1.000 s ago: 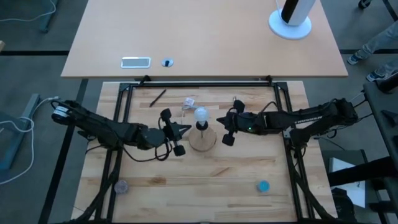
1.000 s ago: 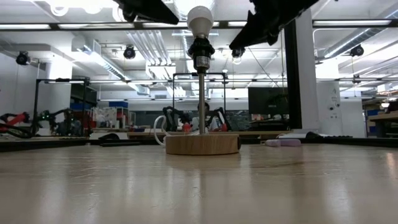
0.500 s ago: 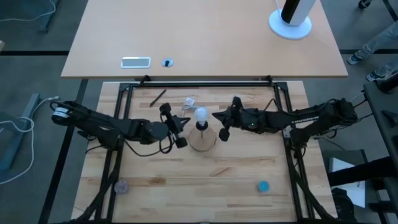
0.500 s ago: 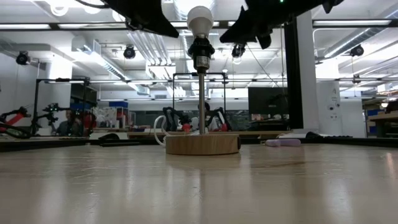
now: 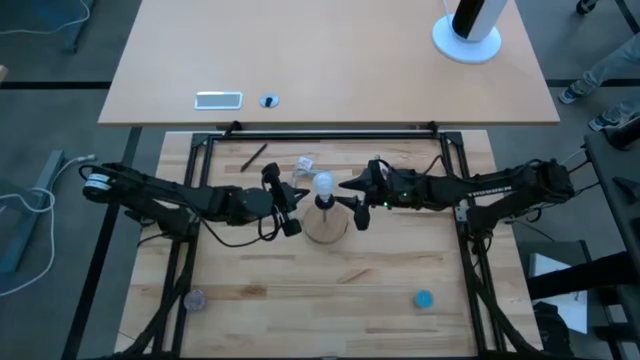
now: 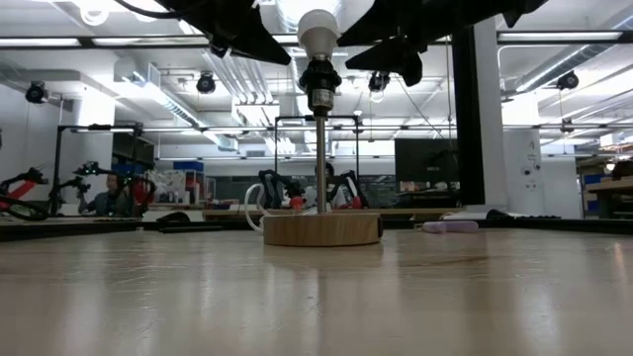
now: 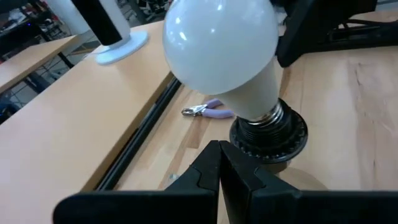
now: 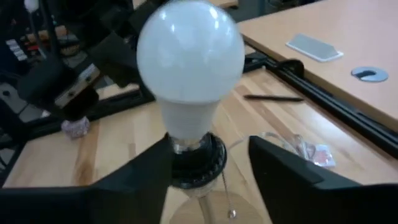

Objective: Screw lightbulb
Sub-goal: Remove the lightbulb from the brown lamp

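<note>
While right claw (image 8: 208,165) stands open around socket neck, raise to lightbulb (image 5: 323,183), pinch gently, twist clockwise; keep closed left claw (image 5: 297,196) at nine o'clock clear.

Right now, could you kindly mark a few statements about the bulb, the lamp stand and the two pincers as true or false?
1. The lightbulb sits in the black socket atop the wooden disc. True.
2. The left pincer is wide open. False: its fingers are shut together, close beside the socket.
3. The right pincer has its fingers apart, one on either side of the socket. True.
4. The lightbulb lies flat on the table. False: it stands upright on the stand.
5. A blue cap lies on the table on the right arm's side. True.
</note>
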You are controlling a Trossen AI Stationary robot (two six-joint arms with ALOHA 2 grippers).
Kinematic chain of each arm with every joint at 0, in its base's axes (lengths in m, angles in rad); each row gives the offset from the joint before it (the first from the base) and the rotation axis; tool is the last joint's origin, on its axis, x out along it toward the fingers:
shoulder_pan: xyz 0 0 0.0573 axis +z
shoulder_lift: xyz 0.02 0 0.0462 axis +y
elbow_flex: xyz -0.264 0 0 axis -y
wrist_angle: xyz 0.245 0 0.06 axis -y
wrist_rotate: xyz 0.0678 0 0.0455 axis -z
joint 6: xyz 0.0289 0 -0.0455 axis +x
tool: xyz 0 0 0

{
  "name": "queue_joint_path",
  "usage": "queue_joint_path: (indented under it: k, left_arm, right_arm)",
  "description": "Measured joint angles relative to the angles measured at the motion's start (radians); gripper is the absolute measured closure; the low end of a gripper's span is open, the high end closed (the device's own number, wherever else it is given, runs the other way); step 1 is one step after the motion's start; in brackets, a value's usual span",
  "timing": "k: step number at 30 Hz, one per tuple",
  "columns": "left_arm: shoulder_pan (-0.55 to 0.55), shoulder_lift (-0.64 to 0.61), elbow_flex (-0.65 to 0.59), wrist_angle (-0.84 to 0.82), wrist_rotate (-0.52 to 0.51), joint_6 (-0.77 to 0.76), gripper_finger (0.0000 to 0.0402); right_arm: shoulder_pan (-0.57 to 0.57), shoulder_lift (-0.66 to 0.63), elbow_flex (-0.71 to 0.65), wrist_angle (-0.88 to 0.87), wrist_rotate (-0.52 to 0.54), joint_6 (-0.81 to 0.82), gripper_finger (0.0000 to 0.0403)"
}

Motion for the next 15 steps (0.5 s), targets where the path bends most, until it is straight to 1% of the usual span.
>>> queue_joint_path:
  k: [4,8,11,15]
  left_arm:
    - [0.007,0.000,0.000,0.000,0.018,0.000,0.0401]
    - [0.015,0.000,-0.002,-0.001,0.034,0.003,0.0401]
    - [0.022,0.000,-0.002,0.000,0.050,0.004,0.0401]
    - [0.026,0.000,-0.005,0.009,0.053,0.004,0.0401]
  right_arm:
    - [-0.001,0.008,0.000,0.039,0.000,0.000,0.0154]
    - [-0.001,0.008,0.001,0.054,0.000,-0.005,0.0115]
    - [0.000,0.014,0.001,0.081,0.000,-0.007,0.0098]
    - [0.000,0.044,0.002,0.129,-0.002,-0.017,0.0093]
